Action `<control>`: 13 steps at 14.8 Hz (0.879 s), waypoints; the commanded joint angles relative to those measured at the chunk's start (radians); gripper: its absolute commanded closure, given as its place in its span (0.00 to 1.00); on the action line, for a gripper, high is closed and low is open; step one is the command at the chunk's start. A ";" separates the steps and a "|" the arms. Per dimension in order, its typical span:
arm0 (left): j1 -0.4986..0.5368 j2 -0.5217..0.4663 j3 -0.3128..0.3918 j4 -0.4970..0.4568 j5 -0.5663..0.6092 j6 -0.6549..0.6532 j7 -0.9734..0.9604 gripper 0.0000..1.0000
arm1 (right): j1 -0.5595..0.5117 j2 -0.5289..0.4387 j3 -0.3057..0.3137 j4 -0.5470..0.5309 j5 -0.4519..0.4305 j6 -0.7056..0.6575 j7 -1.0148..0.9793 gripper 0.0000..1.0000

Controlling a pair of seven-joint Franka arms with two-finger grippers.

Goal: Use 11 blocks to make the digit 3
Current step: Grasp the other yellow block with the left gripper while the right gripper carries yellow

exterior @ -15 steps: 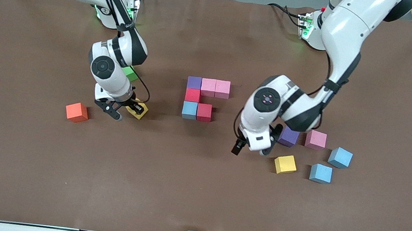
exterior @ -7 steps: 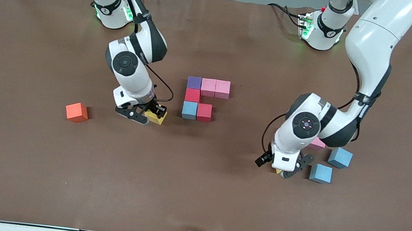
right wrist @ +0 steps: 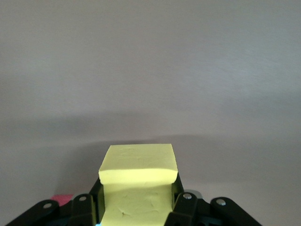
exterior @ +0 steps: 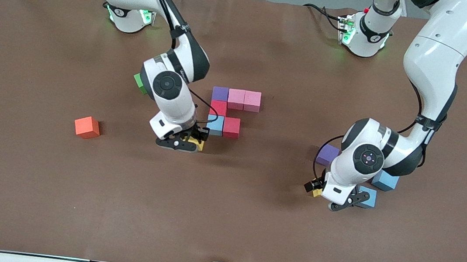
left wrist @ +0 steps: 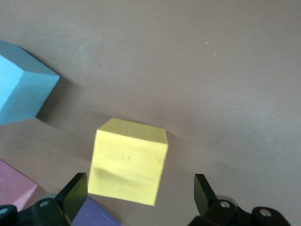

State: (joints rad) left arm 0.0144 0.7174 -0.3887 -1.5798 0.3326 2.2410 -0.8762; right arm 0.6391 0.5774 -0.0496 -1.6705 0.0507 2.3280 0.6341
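Since a second ago, both arms have travelled: on the front view my right gripper [exterior: 186, 142] has carried its yellow block [exterior: 199, 145] from near the orange block [exterior: 87, 127] to just beside the blue block [exterior: 215, 125] at the partly built digit 3 [exterior: 233, 112], on the side nearer the camera. My left gripper [exterior: 342, 199] has moved over the loose blocks toward the left arm's end, above a second yellow block [exterior: 317, 192]. The green cube [exterior: 138, 82] sits by the right arm.

Left wrist view: fingers [left wrist: 75, 195] spread wide, the second yellow block [left wrist: 128, 161] between them, not yet gripped.

Right wrist view: fingers [right wrist: 85, 207] clamped on the yellow block [right wrist: 138, 181].

I judge 6 blocks placed, 7th in transit. Next I must set it flush against the blue block, release, then lower and close the left.
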 commanded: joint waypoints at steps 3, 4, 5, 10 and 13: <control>-0.002 0.011 0.007 -0.006 0.069 -0.004 0.100 0.00 | 0.020 0.099 -0.006 0.117 0.009 -0.018 -0.013 0.97; -0.002 0.025 0.007 -0.005 0.080 -0.004 0.120 0.00 | 0.025 0.099 -0.006 0.117 0.009 -0.018 -0.013 0.97; -0.002 0.030 0.007 -0.005 0.089 -0.004 0.132 0.00 | 0.030 0.099 -0.006 0.117 0.011 -0.018 -0.011 0.97; -0.002 0.048 0.007 -0.005 0.122 -0.003 0.161 0.03 | 0.056 0.120 -0.006 0.117 0.011 -0.018 -0.011 0.97; -0.002 0.051 0.007 -0.003 0.114 0.006 0.152 0.51 | 0.056 0.128 -0.006 0.118 0.009 -0.022 -0.014 0.97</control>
State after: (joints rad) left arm 0.0134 0.7710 -0.3822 -1.5830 0.4339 2.2418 -0.7258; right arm 0.6910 0.6926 -0.0495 -1.5736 0.0508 2.3212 0.6341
